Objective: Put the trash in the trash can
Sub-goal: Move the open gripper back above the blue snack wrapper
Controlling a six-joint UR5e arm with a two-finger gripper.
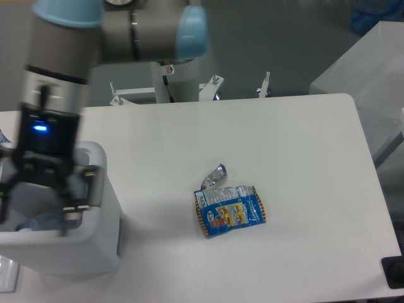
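Note:
The white trash can stands at the table's front left. My gripper hangs over its opening, open, with nothing between its spread fingers. A pale bluish clear shape, apparently the crushed bottle, lies inside the can below the fingers, partly hidden. The blue-and-silver snack wrapper lies flat on the table's middle, well to the right of the can and the gripper.
A small torn silver scrap lies just above the wrapper. The arm's base column rises behind the table's far edge. A grey-white box stands off the table at the right.

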